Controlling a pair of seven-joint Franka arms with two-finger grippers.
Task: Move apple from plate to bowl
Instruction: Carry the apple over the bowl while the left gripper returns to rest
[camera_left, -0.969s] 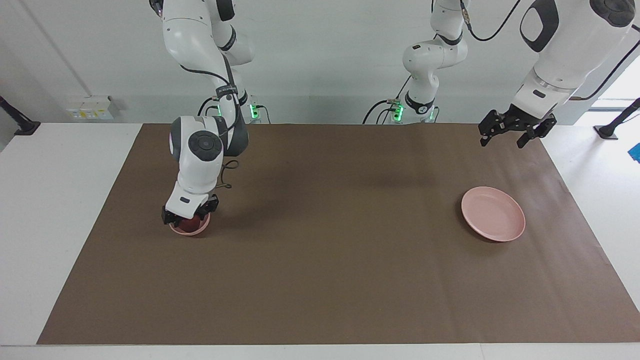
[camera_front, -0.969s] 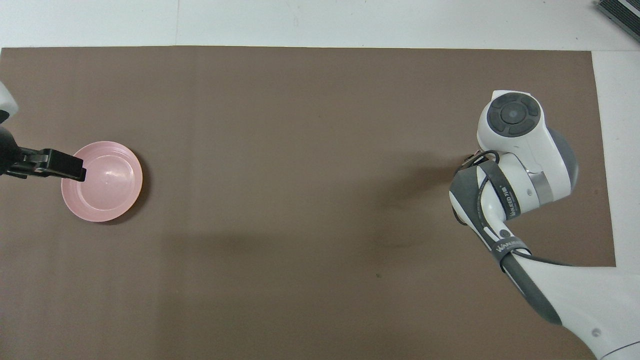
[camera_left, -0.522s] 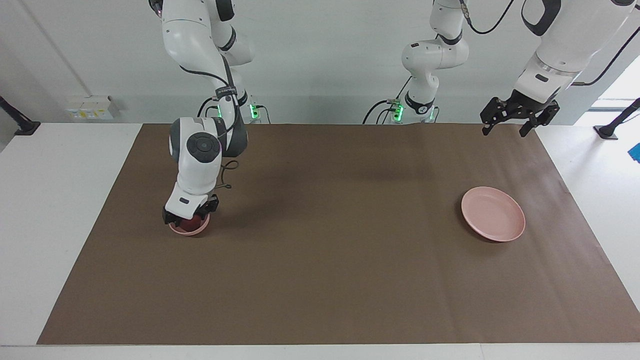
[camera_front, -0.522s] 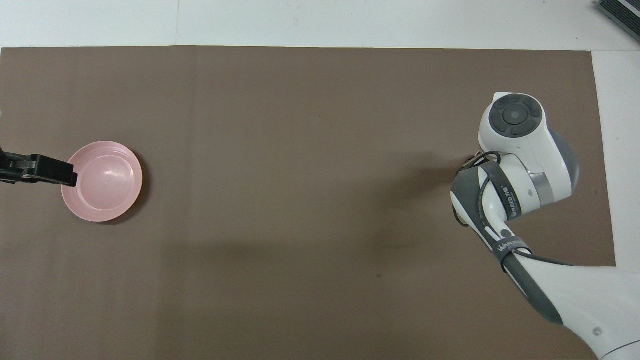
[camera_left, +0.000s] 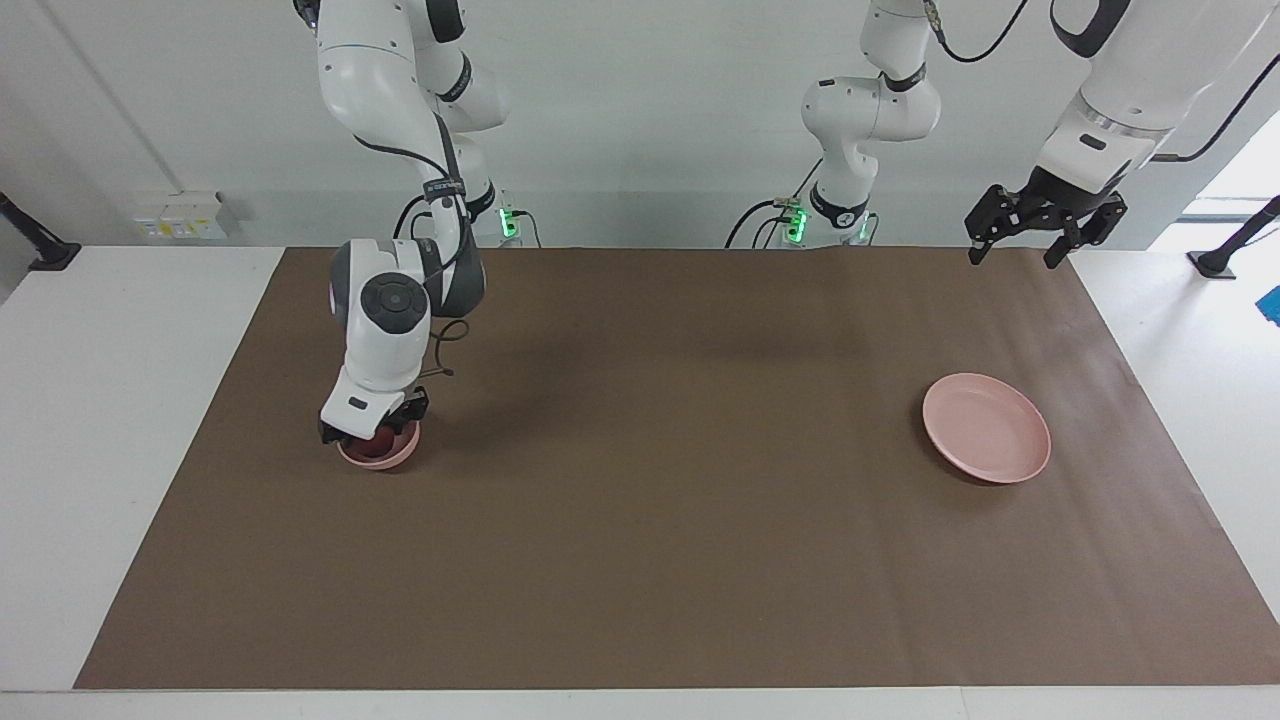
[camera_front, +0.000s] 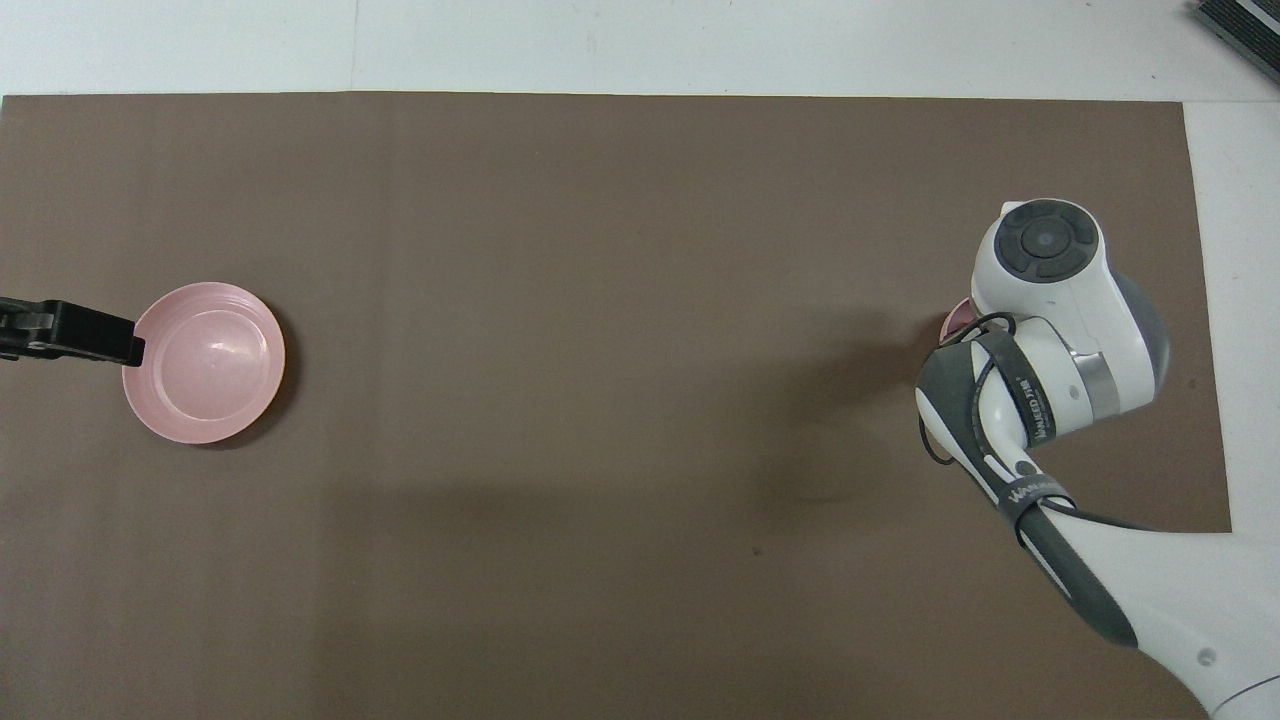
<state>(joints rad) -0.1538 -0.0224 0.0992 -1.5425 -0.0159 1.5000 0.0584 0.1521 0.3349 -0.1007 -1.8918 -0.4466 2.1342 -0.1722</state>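
Observation:
The dark red apple (camera_left: 372, 450) lies in the small deep pink bowl (camera_left: 382, 457) toward the right arm's end of the table. My right gripper (camera_left: 370, 428) is closed on the apple, its fingers still holding the fruit. In the overhead view my right arm covers the bowl (camera_front: 956, 318) except a sliver of rim, and the apple is hidden. The wide pink plate (camera_left: 986, 441) sits bare toward the left arm's end and shows in the overhead view too (camera_front: 205, 362). My left gripper (camera_left: 1012, 256) is open and empty, high over the mat's edge.
A brown mat (camera_left: 660, 520) covers most of the white table. One black finger (camera_front: 90, 338) of my left gripper overlaps the plate's rim in the overhead view. Cables and green-lit arm bases stand at the robots' edge.
My left gripper has risen and drawn back from the plate. My right gripper has moved slightly down and shifted toward the right arm's end; the apple stays in the bowl.

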